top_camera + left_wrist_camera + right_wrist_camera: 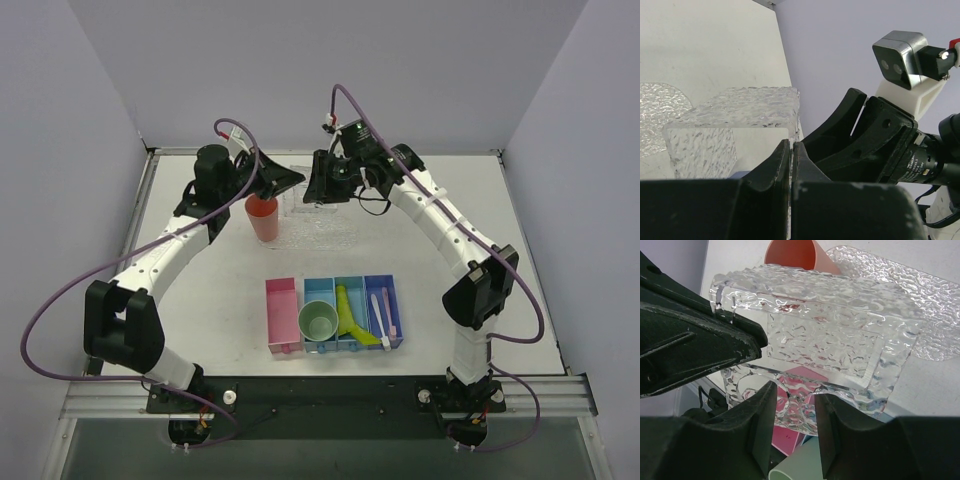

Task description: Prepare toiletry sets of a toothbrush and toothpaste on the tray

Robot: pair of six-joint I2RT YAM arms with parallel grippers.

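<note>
Pinching the clear rack (830, 330), left gripper (791, 150) clamped, right gripper (795, 405) parted about its edge, tray (925, 300) seemingly below

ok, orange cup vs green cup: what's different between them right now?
Colour: the orange cup is salmon-orange, while the green cup is pale green.
Place: the orange cup stands at the far side of the table, by the left end of the tray. The green cup sits in a light blue bin at the near side.
Shared: both are upright with mouths up, and both have a similar tapered shape.
</note>
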